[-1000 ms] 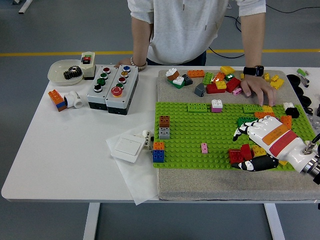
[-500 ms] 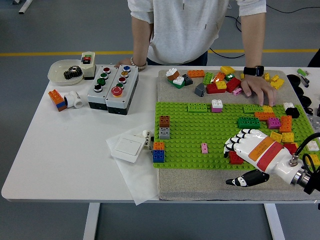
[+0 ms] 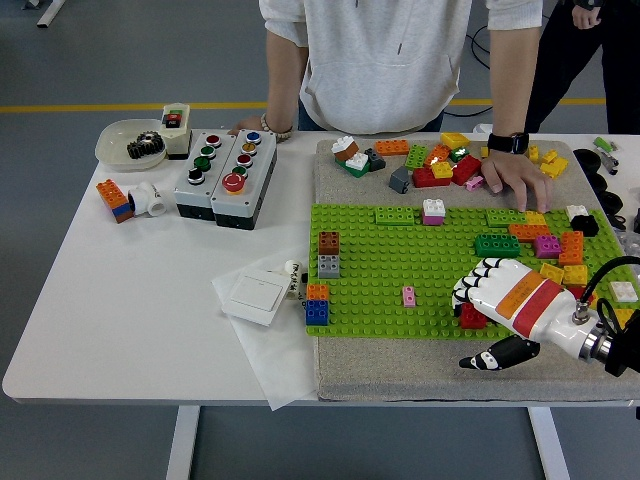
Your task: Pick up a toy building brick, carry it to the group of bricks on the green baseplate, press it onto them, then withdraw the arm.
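Right hand at baseplate's five o'clock, fingers curled over red brick, grip unconfirmed. Press straight down, studs aligned, thumb clear.

I saw the white table carrying a grey mat, a bowl and two button boxes. A paper sheet lay beside the mat.
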